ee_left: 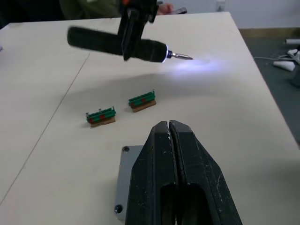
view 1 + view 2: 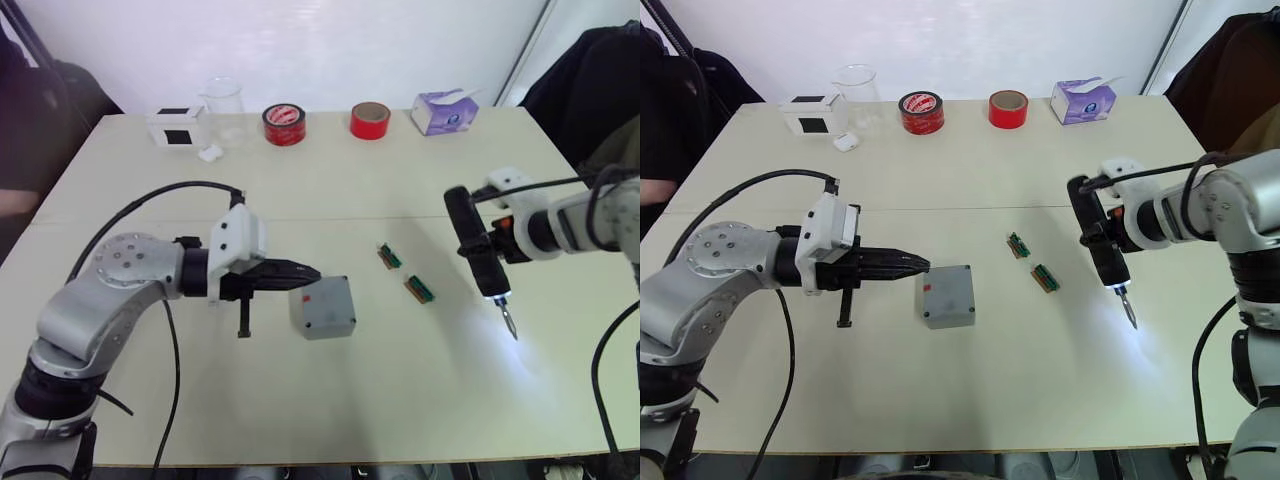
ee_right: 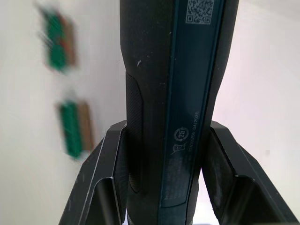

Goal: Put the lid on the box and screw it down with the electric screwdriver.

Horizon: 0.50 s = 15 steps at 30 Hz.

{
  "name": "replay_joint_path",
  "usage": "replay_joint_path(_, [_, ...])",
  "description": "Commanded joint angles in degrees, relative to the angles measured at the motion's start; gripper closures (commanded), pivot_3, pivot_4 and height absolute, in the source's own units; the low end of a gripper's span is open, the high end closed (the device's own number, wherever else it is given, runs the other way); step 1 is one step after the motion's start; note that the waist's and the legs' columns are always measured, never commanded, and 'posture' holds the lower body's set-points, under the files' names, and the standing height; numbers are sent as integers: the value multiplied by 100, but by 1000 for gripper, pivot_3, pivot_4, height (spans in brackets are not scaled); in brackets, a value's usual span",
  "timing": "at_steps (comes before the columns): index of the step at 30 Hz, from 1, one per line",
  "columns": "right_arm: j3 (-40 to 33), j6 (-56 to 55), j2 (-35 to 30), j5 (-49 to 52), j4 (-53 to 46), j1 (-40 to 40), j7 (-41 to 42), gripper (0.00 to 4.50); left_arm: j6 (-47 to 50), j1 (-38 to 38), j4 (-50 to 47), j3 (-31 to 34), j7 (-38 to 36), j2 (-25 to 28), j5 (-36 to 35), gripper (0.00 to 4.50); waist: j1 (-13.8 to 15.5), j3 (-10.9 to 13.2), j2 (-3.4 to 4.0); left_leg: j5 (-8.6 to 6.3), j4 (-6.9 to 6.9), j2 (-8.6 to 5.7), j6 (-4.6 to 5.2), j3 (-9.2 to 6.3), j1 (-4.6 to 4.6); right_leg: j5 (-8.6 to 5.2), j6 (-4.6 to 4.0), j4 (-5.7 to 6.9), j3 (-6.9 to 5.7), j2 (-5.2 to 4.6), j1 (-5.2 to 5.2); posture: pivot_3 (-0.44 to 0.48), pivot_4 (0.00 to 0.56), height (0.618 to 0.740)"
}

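The grey box (image 2: 322, 307) with a small red mark sits mid-table. Its flat top plate with corner screw holes looks like the lid (image 1: 124, 180) lying on it. My left gripper (image 2: 310, 271) is shut with nothing in it, its tips at the box's upper left edge, well above the lid. To the right, my right gripper (image 2: 482, 248) is shut on the dark electric screwdriver (image 2: 476, 245). The tool hangs above the table with its lit metal bit (image 2: 510, 322) pointing down toward the front, well clear of the box. In the right wrist view both fingers (image 3: 108, 173) clamp the screwdriver's barrel (image 3: 173, 93).
Two small green connector blocks (image 2: 390, 256) (image 2: 419, 290) lie between the box and the screwdriver. Along the back stand a white box with a black panel (image 2: 175, 128), a glass beaker (image 2: 224, 100), two red tape rolls (image 2: 284, 124) (image 2: 370, 120) and a tissue box (image 2: 445, 110).
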Motion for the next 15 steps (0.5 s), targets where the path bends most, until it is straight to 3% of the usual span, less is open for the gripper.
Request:
replay_joint_path(1, [219,-20,90,-489,492,-152,213,2847,45,132,-338,242,135,107,-214,4500,-2,2,-2,0,1,0,0,0,0,0,0,0,0,0,0,0,150,740])
replay_joint_path(8, [592,-193,479,-1176,1258,-261,496,2847,205,292,-602,421,308,235,-582,4500,-8,3,-3,2,5,3,-3,0,2,1,1,8,1,6,0,0,150,740])
replay_joint_path(10, [603,-295,559,-1314,1393,-285,602,1897,253,316,-659,454,386,268,-646,4500,-5,4,-6,3,9,3,-4,0,3,2,3,11,2,7,2,0,150,740])
replay_joint_path(14, [609,-591,517,-1546,1565,-559,966,684,317,483,-747,566,493,434,-704,4500,-11,5,-6,12,14,-5,5,2,6,9,16,17,7,2,5,0,150,740])
replay_joint_path(15, [634,-760,438,-1610,1460,-641,1114,212,325,539,-742,608,501,494,-717,4500,-14,6,-5,14,14,-10,7,2,8,9,17,21,8,-1,4,0,150,740])
